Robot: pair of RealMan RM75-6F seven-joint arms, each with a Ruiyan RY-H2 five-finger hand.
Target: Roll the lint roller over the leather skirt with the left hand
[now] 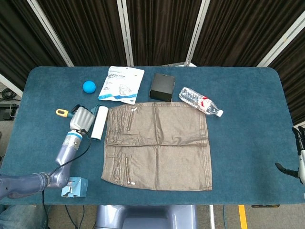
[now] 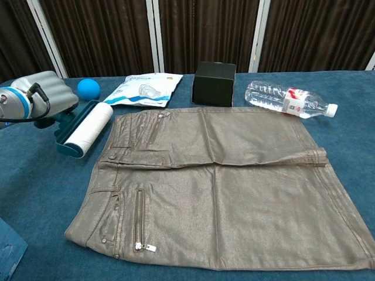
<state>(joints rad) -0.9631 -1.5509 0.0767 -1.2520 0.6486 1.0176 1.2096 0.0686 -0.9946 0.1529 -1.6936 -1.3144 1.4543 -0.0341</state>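
Head view: blue table (image 1: 248, 95), leather skirt (image 1: 159, 145) flat at centre, waistband toward left. Left hand (image 1: 81, 119) grips lint roller (image 1: 99, 122) by its handle; white roll lies just beside skirt's waistband edge, off the leather. Right hand (image 1: 300, 157) barely visible at frame edge, state unclear. Behind skirt: white pouch (image 1: 121, 84), black box (image 1: 162, 87), water bottle (image 1: 200, 101), blue ball (image 1: 88, 87)

I work in what looks like a test studio. Dark curtains (image 1: 157, 28) hang behind my blue-covered table (image 1: 248, 86) of unrelated odds and ends.
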